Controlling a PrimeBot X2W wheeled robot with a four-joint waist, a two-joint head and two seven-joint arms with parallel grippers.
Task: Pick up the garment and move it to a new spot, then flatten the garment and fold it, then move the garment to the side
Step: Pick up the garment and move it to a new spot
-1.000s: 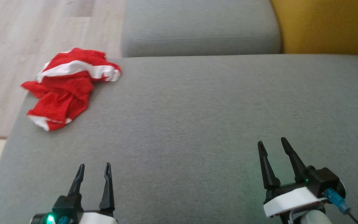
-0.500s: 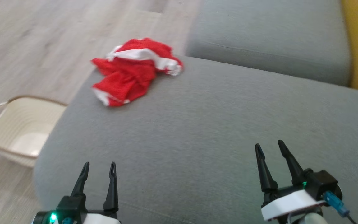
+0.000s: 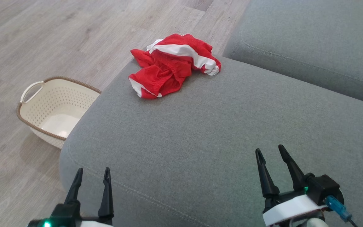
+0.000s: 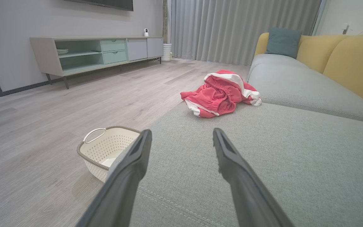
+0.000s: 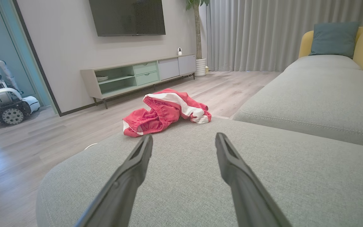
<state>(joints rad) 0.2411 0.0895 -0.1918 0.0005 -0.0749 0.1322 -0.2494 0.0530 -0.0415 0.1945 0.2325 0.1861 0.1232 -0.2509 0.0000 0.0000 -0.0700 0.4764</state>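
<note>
On the far left corner of the sofa (image 3: 232, 126) seat, close to the edge above the floor (image 3: 43, 37), the garment (image 3: 172, 64) lies in a crumpled heap, red with white bands. Both the left gripper (image 3: 93, 171) and the right gripper (image 3: 269, 148) hover over the near part of the seat, well apart from the garment, each with fingers spread and nothing between them. A basket (image 3: 30, 91) stands on the floor beside the sofa. By the look of it, nothing is done yet: the pickup, the move to a new spot, the flattening, the folding and the setting aside are all left.
</note>
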